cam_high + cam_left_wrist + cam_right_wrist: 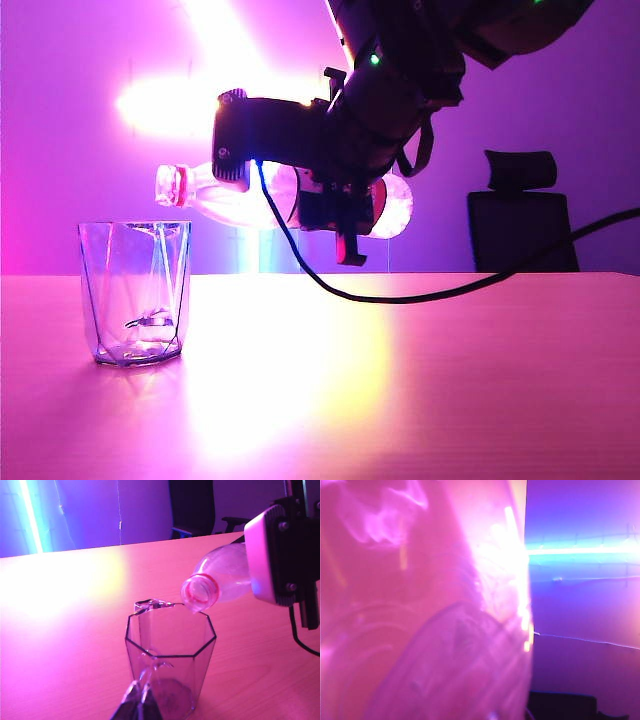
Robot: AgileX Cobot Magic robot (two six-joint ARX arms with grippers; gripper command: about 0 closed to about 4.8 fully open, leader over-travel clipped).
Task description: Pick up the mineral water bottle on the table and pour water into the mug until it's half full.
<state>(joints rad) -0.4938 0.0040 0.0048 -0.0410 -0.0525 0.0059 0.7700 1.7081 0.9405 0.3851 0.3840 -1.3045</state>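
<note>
The mineral water bottle (225,195) lies almost level in the air, uncapped, with its red-ringed mouth (200,592) just above the rim of the mug (135,290). My right gripper (338,205) is shut on the bottle's body. In the right wrist view the bottle (420,605) fills most of the picture and hides the fingers. The clear faceted mug (170,665) stands upright on the table (400,380) at the left. No stream of water shows between mouth and mug. My left gripper (140,705) rests low just in front of the mug, fingertips together, holding nothing.
A black cable (450,290) hangs from the right arm and trails across to the right above the table. A black office chair (520,215) stands behind the table's far edge. Bright light strips (30,515) glare on the back wall.
</note>
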